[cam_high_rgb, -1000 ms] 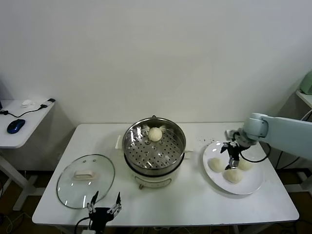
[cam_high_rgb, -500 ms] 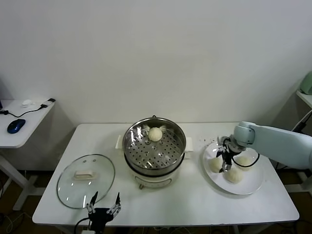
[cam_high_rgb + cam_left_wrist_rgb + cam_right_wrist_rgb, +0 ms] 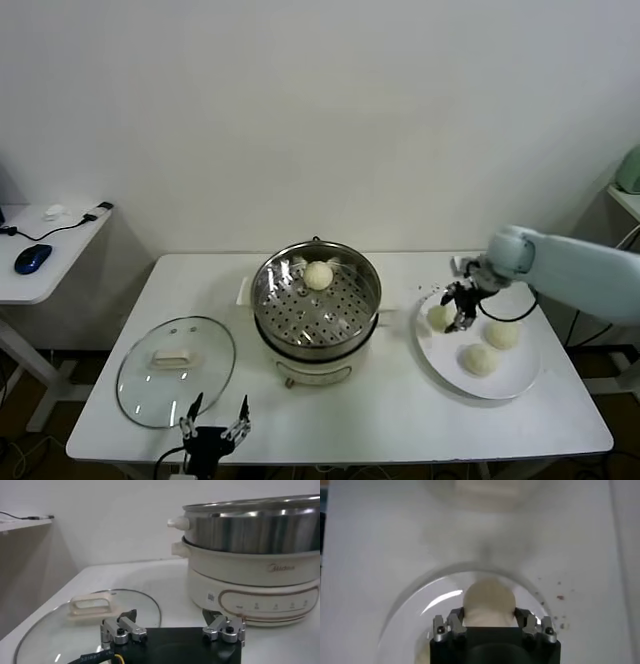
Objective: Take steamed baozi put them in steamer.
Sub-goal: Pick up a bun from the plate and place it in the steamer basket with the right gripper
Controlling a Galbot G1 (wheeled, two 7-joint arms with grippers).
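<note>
The steel steamer (image 3: 268,305) on its cream base stands mid-table with one baozi (image 3: 318,275) on its perforated tray. My right gripper (image 3: 460,308) is over the left part of the white plate (image 3: 520,378), shut on a baozi (image 3: 440,316) held just above the plate. In the right wrist view the fingers flank this bun (image 3: 489,600) on both sides, the gripper (image 3: 489,617) right behind it. Two more baozi (image 3: 481,359) (image 3: 503,335) lie on the plate. My left gripper (image 3: 213,420) is parked open at the table's front edge; it also shows in the left wrist view (image 3: 172,626).
The glass lid with a white handle (image 3: 176,370) lies flat at the front left, just ahead of the left gripper; it also shows in the left wrist view (image 3: 90,611), with the steamer (image 3: 255,530) beyond. A side desk (image 3: 45,250) with a mouse stands far left.
My right gripper moved left across the plate, closed on the leftmost baozi and raised it a little. The other two buns and the left arm have not moved.
</note>
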